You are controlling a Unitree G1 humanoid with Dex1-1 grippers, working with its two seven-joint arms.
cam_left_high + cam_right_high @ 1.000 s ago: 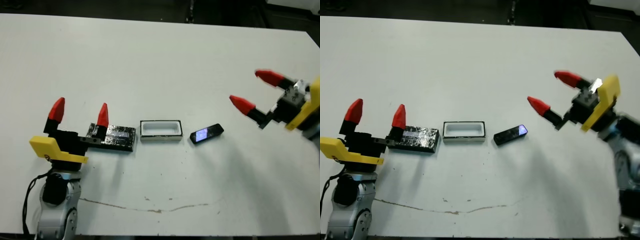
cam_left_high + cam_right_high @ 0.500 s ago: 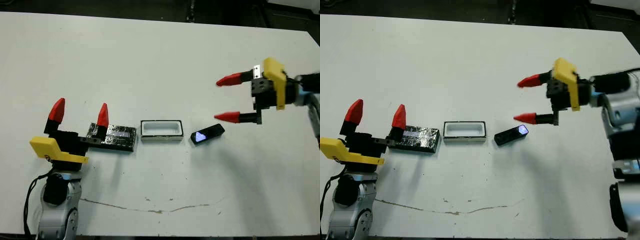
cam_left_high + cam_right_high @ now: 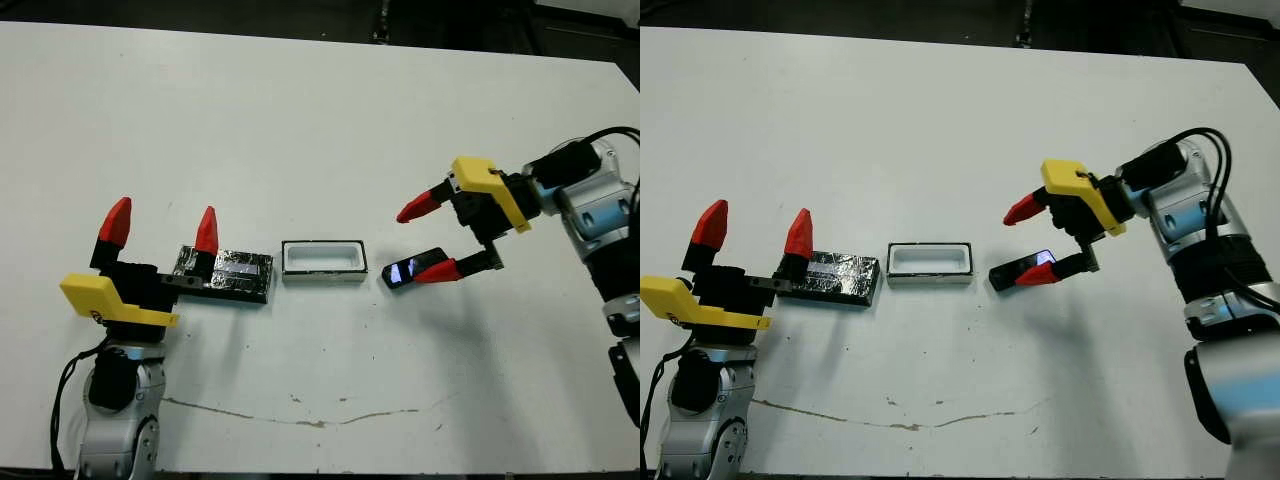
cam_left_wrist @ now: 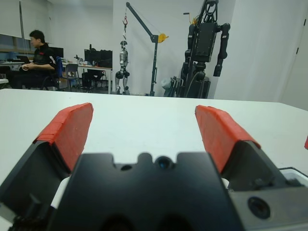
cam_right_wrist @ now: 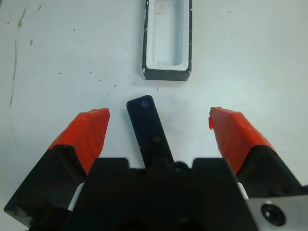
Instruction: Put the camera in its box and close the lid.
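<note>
Right gripper [image 3: 425,241] jaws wide astride the camera [image 3: 408,268] (untouched), left gripper [image 3: 160,226] jaws wide by the lid [image 3: 232,271]

On the white table in front of you, three things lie in a row. At the left, a flat, glossy black crinkly lid with a pale strip [image 3: 226,272]. In the middle, just beside it, a small shallow white-walled open box [image 3: 321,261], empty. At the right, a slim black bar camera [image 3: 412,268], angled, its glossy lens face up with a bluish reflection.
</note>
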